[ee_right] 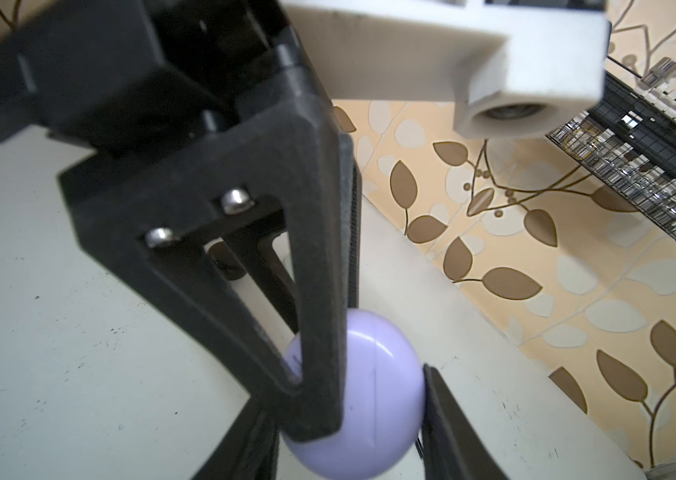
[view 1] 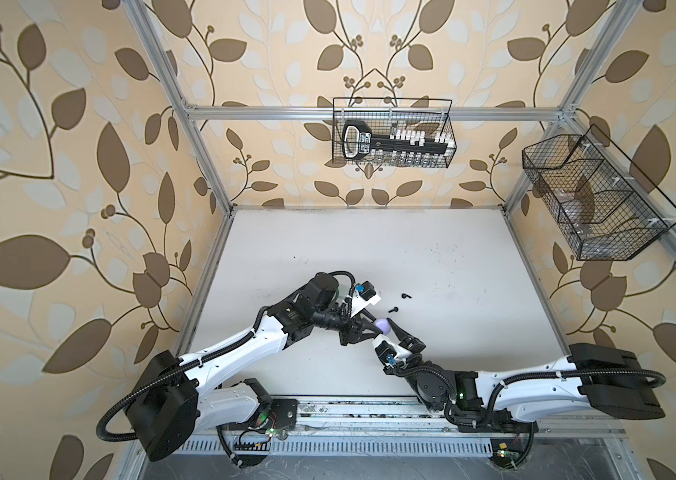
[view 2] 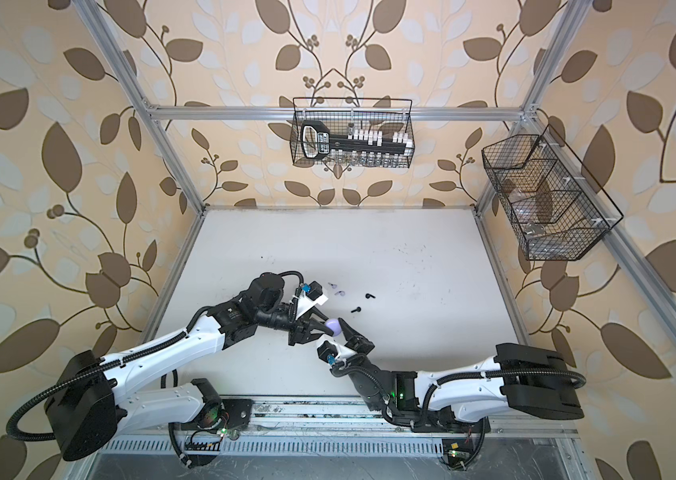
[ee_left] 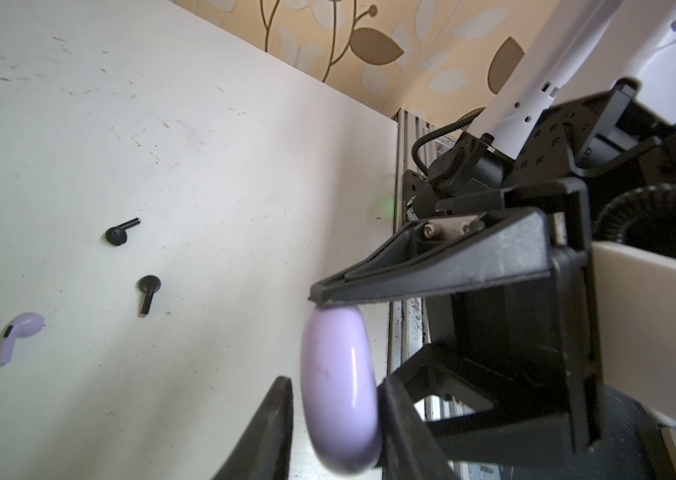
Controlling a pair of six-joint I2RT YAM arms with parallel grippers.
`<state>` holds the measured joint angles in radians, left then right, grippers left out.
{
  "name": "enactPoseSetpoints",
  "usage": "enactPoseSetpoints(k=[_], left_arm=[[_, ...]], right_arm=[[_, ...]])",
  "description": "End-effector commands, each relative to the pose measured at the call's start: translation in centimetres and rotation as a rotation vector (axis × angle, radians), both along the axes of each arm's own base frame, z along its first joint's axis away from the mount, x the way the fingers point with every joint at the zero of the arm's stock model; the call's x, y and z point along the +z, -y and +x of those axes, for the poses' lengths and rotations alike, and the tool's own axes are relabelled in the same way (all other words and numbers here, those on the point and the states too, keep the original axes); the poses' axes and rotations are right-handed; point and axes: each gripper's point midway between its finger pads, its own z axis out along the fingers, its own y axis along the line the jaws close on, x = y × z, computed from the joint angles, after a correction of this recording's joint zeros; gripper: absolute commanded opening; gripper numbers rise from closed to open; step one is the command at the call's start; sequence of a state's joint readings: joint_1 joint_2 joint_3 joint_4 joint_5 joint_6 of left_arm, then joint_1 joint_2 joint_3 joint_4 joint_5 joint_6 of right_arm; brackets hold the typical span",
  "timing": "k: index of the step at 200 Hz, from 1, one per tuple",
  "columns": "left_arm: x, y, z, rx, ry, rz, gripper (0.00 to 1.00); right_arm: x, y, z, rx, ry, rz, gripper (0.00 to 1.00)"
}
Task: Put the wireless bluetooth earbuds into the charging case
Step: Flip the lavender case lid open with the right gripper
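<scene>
Right gripper (ee_right: 353, 415) clamped on the lilac charging case (ee_left: 336, 386), held over the table (view 1: 452, 270), left gripper (view 1: 371, 326) with one finger (ee_left: 432, 270) touching its rim, its grip unclear, two black earbuds (ee_left: 147, 293) and lilac earbuds (ee_left: 18, 336) loose on the tabletop nearby

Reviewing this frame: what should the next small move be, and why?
Probably close the left tool fully on the lilac case. The right tool grips the case, its lid shut, while the left jaws bracket it with a sliver of gap on one side. A lilac earbud lies loose on the table, so the case likely needs opening first.
</scene>
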<state>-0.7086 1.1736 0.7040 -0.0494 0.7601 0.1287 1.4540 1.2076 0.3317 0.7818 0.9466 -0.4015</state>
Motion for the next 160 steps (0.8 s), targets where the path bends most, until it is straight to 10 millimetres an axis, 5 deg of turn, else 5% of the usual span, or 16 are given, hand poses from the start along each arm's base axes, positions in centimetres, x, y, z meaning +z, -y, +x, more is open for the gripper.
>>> enactPoseSetpoints(k=[1,40,63,91,128,160], left_arm=[[0.6,0.5,0.0,-0.024,0.028,-0.009,0.36],[0.3,0.6,0.0,-0.027,0.022,0.003,0.34],[0.2,0.6,0.1,-0.032,0.032,0.003,0.22],[-0.1,0.5,0.9,0.004,0.089,0.003,0.0],[0.1,-0.3,1.1,0.037,0.211,-0.03,0.0],[0.7,-1.2,-0.7,-0.016,0.357,-0.117,0.0]], right_arm=[[4.1,-1.6,-0.6,0.051,0.024,0.149,0.16],[4.4,-1.9,-0.8,0.066,0.023,0.155,0.17],[4.5,-1.9,-0.8,0.064,0.021,0.164,0.19],[4.7,-2.0,-1.1,0.079,-0.005,0.193,0.46],[4.3,-1.4,-2.8,0.175,-0.105,0.285,0.58],[4.4,0.2,-3.9,0.251,-0.161,0.41,0.64]])
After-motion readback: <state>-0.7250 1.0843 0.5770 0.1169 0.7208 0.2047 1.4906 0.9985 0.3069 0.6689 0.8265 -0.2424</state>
